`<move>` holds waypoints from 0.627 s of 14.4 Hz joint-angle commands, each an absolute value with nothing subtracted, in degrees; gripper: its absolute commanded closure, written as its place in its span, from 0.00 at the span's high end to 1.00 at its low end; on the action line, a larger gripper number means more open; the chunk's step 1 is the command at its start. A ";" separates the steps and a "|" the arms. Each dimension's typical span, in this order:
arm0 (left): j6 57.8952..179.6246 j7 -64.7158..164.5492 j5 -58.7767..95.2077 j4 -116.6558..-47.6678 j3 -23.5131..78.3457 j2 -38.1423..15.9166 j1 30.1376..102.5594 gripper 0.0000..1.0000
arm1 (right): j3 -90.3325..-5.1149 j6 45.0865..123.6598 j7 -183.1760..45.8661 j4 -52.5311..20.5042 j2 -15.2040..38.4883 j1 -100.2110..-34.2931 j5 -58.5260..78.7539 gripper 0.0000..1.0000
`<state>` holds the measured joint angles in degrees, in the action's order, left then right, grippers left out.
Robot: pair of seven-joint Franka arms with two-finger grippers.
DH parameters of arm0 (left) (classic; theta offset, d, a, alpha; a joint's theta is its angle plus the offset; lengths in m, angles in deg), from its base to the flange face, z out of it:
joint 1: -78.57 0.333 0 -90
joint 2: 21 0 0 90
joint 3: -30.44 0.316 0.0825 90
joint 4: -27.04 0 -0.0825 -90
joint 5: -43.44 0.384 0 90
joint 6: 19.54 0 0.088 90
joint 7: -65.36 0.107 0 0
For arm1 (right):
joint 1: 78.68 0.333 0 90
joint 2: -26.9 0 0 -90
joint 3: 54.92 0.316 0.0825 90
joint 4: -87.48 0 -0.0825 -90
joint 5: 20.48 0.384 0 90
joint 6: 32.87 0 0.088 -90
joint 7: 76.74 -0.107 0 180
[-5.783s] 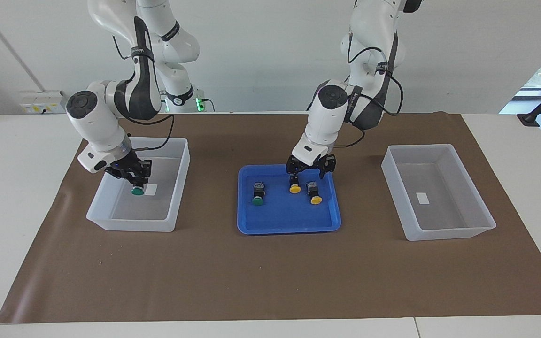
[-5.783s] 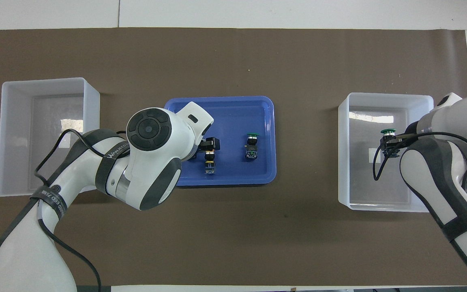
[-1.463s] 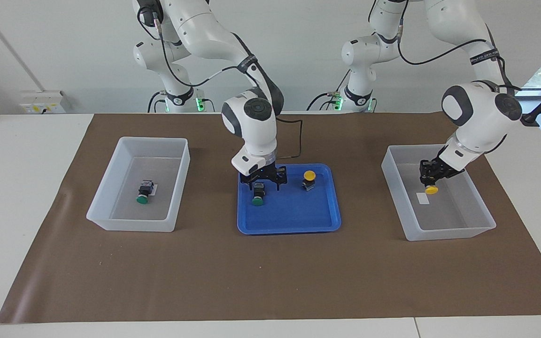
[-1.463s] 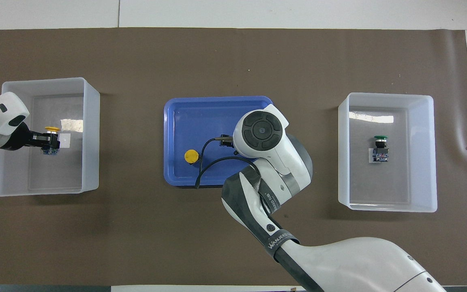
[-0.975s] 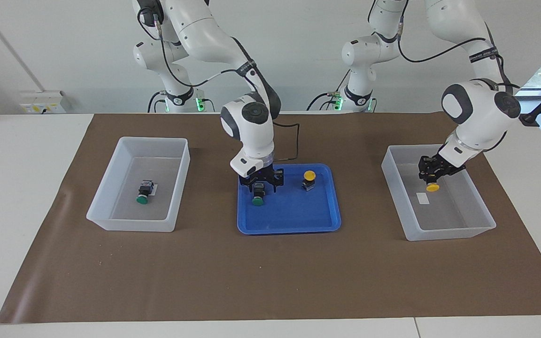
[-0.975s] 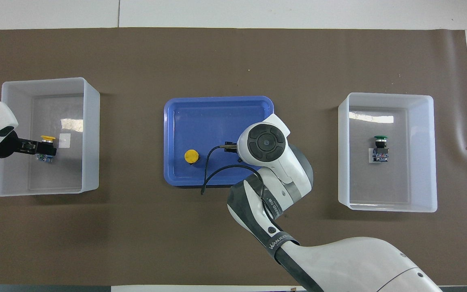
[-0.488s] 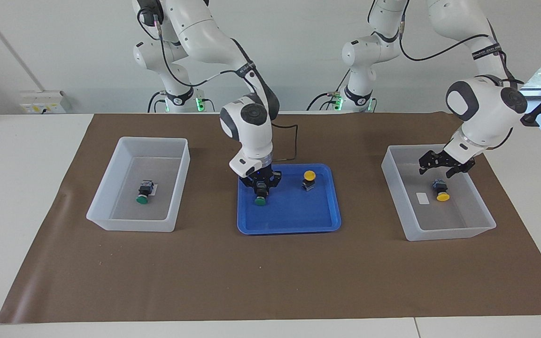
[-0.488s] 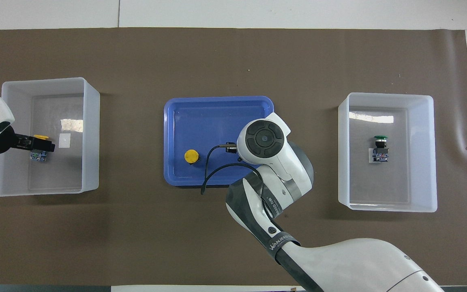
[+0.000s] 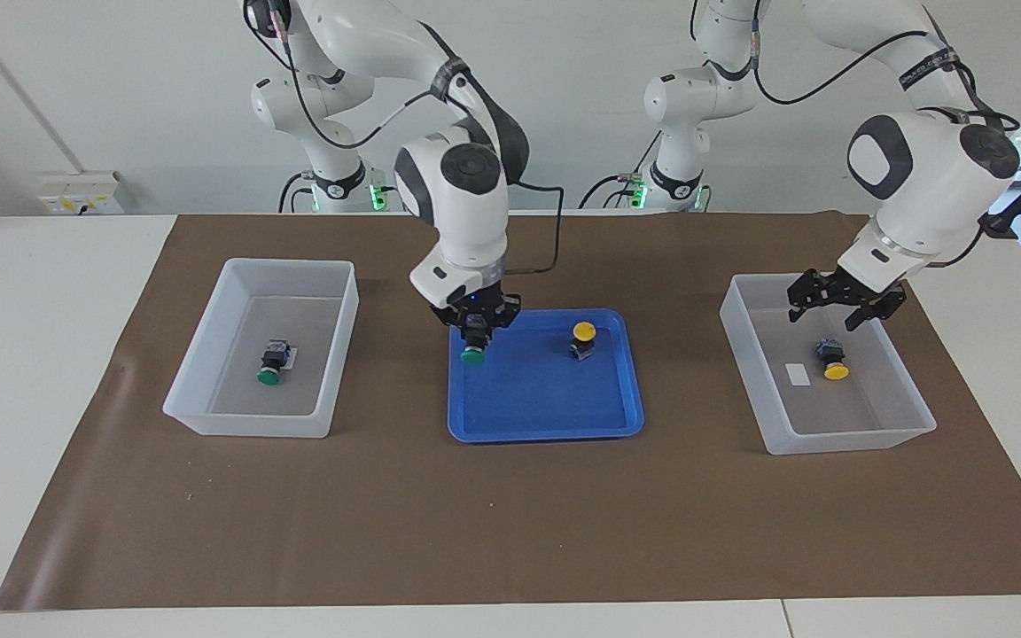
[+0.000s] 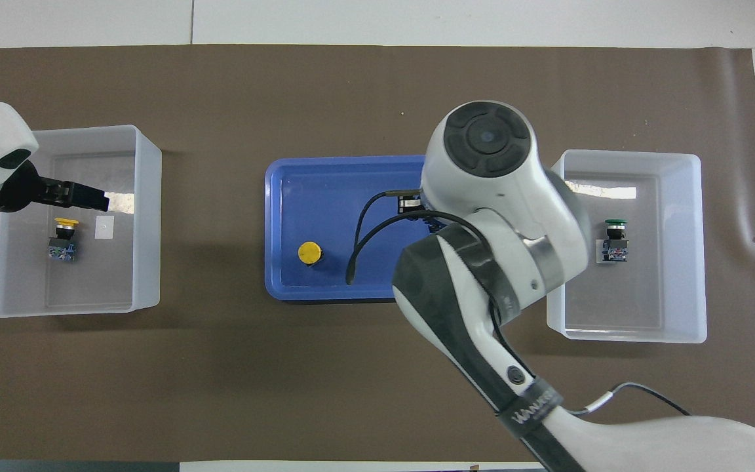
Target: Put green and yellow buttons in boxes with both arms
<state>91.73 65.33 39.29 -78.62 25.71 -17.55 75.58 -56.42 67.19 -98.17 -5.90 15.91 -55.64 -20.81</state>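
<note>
Facing view: right gripper clamping green button above blue tray.

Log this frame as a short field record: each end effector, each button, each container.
left end effector: open, over box at left arm's end
right end effector: shut on green button, lifted over blue tray
yellow button in that box: released, lying on floor
second yellow button: in tray
other box: holds one green button

Bare brown mat between blue tray and both boxes lies unobstructed.
</note>
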 commanded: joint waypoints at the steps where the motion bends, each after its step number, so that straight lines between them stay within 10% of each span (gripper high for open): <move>1: 93.22 51.78 39.22 -78.34 26.40 -16.78 67.52 1.00 | -55.72 66.61 -89.34 -14.44 20.55 -62.83 -21.00 0.00; 9: 104.29 26.70 44.49 -87.12 26.66 -13.70 50.97 1.00 | -55.72 85.92 -71.04 -35.81 26.89 -73.31 -21.00 0.00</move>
<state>101.02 29.88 42.37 -83.73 25.41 -13.18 52.49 -56.56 79.80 -74.61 -28.61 22.75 -71.46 -20.82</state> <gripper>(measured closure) 0.000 0.590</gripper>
